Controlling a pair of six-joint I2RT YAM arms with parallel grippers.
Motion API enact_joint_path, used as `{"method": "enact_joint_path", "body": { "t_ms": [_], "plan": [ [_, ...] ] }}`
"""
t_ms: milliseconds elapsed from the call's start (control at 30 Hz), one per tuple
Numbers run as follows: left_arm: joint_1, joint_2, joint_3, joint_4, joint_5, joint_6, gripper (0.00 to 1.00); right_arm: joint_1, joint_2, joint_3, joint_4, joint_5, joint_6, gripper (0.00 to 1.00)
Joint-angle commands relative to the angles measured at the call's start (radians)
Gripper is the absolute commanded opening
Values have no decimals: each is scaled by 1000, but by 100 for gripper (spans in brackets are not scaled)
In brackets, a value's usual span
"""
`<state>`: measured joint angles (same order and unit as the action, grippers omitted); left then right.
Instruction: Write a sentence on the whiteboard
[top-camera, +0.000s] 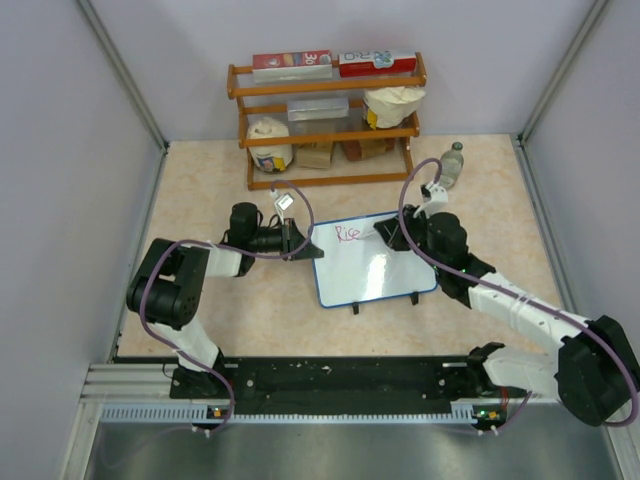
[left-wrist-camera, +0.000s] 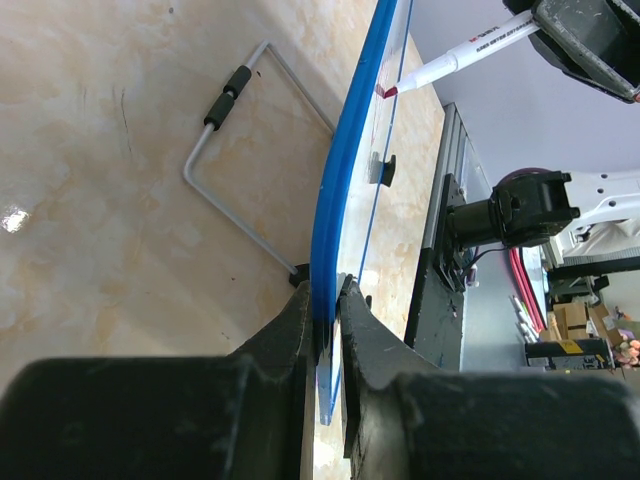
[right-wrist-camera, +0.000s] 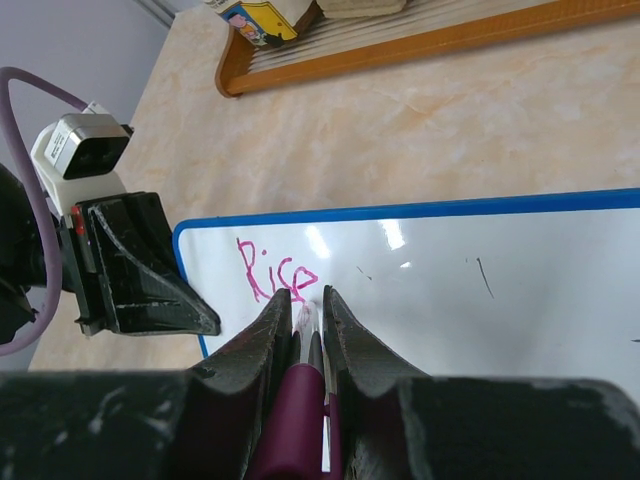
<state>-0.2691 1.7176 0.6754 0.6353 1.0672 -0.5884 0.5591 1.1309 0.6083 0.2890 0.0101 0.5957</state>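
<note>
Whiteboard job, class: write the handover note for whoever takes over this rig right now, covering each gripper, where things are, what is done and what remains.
The left gripper is shut on the blue left edge of the whiteboard, steadying it.
The right gripper is shut on the marker, its tip at the board just after the last letter.
Done: the sentence has only its first pink word, near the board's top left corner.
Left: all the remaining words.

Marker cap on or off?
Off: the marker shows a bare red tip at the whiteboard.
</note>
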Motion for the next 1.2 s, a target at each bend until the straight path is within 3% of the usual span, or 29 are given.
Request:
{"method": "enact_joint_path", "body": {
  "t_ms": [0, 500, 1167],
  "plan": [
    [-4, 27, 10, -29, -52, 45, 0, -18, -26, -4, -21, 63, -25, 0],
    [-4, 28, 12, -29, -50, 45, 0, -27, -118, 25, -11, 42, -4, 0],
    [-4, 23, 12, -37, -53, 52, 0, -33, -51, -7, -27, 48, -40, 0]
  ]
}}
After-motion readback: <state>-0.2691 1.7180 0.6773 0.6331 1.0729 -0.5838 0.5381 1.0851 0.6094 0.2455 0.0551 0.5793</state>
